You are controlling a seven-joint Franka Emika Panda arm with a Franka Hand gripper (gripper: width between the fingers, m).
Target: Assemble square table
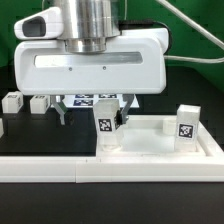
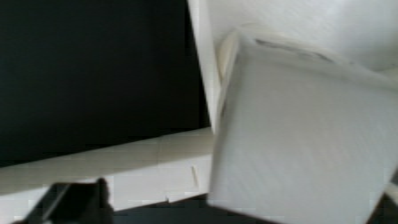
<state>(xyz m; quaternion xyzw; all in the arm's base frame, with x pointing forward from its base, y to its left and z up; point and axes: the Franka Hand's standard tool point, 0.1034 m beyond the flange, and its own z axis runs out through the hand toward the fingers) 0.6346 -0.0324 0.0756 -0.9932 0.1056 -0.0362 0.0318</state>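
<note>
One gripper (image 1: pixel 92 116) hovering over the slab (image 1: pixel 150 150), fingers standing apart. One leg (image 1: pixel 108 128) standing upright on the slab, between the fingers. A second leg (image 1: pixel 187 125) standing on the slab, well apart.

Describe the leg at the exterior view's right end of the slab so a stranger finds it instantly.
Find the big white square slab in the foreground of the exterior view; two tagged white legs stand upright on it. Yours is the right leg, near the slab's right edge. Unlike the other leg, which stands beneath the gripper, it stands alone in the open.
</note>
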